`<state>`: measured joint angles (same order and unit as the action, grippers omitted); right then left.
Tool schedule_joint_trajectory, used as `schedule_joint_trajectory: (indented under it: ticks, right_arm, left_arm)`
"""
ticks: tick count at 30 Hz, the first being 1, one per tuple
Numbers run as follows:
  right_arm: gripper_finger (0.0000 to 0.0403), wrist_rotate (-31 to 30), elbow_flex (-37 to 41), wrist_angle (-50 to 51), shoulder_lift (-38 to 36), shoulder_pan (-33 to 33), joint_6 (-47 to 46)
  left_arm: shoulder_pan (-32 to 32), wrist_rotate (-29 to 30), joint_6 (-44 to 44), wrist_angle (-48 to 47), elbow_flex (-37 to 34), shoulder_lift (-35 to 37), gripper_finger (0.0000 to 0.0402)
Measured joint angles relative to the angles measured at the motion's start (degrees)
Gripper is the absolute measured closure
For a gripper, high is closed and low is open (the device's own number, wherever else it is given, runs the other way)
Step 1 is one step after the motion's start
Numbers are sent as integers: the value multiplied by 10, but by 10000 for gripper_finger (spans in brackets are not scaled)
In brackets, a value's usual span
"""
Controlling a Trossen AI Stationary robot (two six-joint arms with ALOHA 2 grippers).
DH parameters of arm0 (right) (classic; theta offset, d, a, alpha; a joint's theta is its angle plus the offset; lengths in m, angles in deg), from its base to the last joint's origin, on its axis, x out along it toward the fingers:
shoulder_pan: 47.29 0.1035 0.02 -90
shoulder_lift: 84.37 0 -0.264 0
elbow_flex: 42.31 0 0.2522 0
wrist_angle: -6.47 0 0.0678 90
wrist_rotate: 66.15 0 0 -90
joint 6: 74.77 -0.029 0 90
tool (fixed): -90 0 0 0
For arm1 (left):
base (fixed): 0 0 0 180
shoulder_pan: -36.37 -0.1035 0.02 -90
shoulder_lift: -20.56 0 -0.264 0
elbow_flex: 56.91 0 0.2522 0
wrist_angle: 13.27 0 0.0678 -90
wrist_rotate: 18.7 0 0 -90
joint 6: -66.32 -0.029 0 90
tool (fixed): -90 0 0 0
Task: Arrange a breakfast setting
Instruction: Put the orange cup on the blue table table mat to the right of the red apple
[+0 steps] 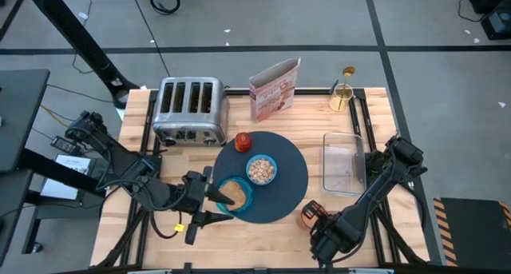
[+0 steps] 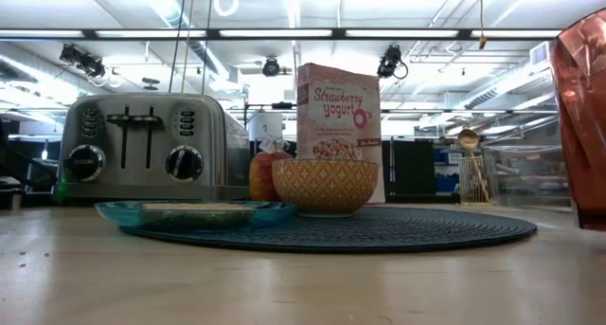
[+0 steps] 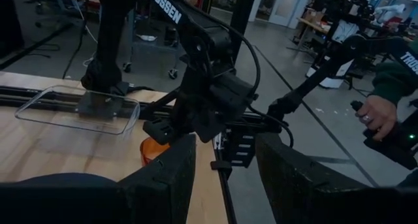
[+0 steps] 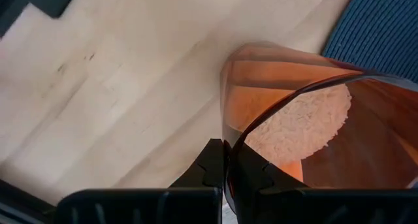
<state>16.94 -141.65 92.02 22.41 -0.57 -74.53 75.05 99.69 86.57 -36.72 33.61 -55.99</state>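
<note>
The round slate-blue mat [image 1: 287, 182] lies mid-table. On it are the blue bowl [image 1: 261, 169], the red fruit [image 1: 243, 141] and the teal plate [image 1: 239, 200] holding the toast slice [image 1: 231, 192]. The gold spoon [image 1: 348, 73] stands in a holder at the far right. My right gripper [image 1: 317, 220] is shut on the amber cup [image 1: 310, 214] just off the mat's near right edge. The cup also shows in the low view [image 2: 582, 126]. My left gripper [image 1: 214, 208] is open and empty high above the table. It does not show in the low view. My right gripper pinches the amber cup's rim [image 4: 230, 160], one finger inside the cup and one outside. It comes from above on the cup's near side. The cup stays roughly upright beside the mat; I cannot tell whether its base rests on the table or hangs just above it.
A toaster [image 1: 189, 110] and a cereal box [image 1: 274, 90] stand along the far edge. A clear plastic container [image 1: 343, 162] lies right of the mat. Bare wood lies near the front edge. A person's hand [image 3: 375, 116] shows beyond the table in the left wrist view.
</note>
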Motion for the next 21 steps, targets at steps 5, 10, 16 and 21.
schedule_joint_trajectory:
  ticks: [5,10,16,21]
  right_arm:
    - [390,2,0,12,0,0,35]
    - [390,9,0,22,0,-1,53]
    - [383,25,0,13,0,-5,66]
    - [373,25,0,11,0,-7,74]
  left_arm:
    - [0,0,-6,0,0,0,235]
    - [0,0,-5,0,0,0,235]
    - [0,0,-3,0,0,0,235]
    - [0,0,-3,0,0,0,235]
